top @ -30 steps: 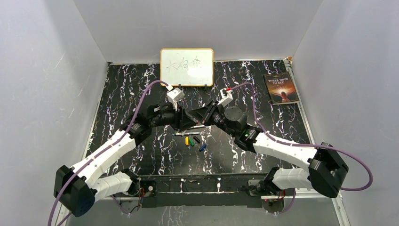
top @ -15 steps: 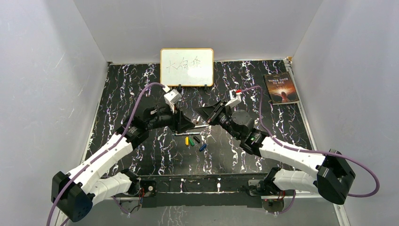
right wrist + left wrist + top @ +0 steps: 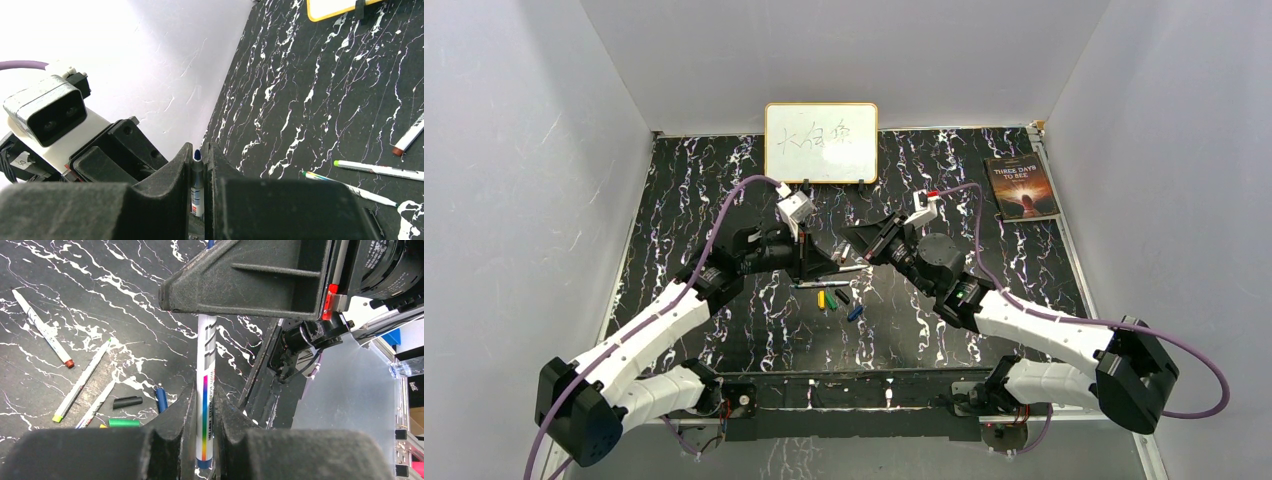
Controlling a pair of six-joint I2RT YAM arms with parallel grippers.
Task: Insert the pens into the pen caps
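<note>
Left tool [image 3: 205, 395], right tool [image 3: 198, 152] seemingly grip one pen [image 3: 206, 355].

Bright even light w/ soft shadows, blurry fg

One pen [image 3: 206, 390] aloft; three pens [image 3: 82, 380] lie beside caps [image 3: 127, 402].

Book cover [image 3: 1022, 187]: "THREE DAYS TO SEE"
</note>
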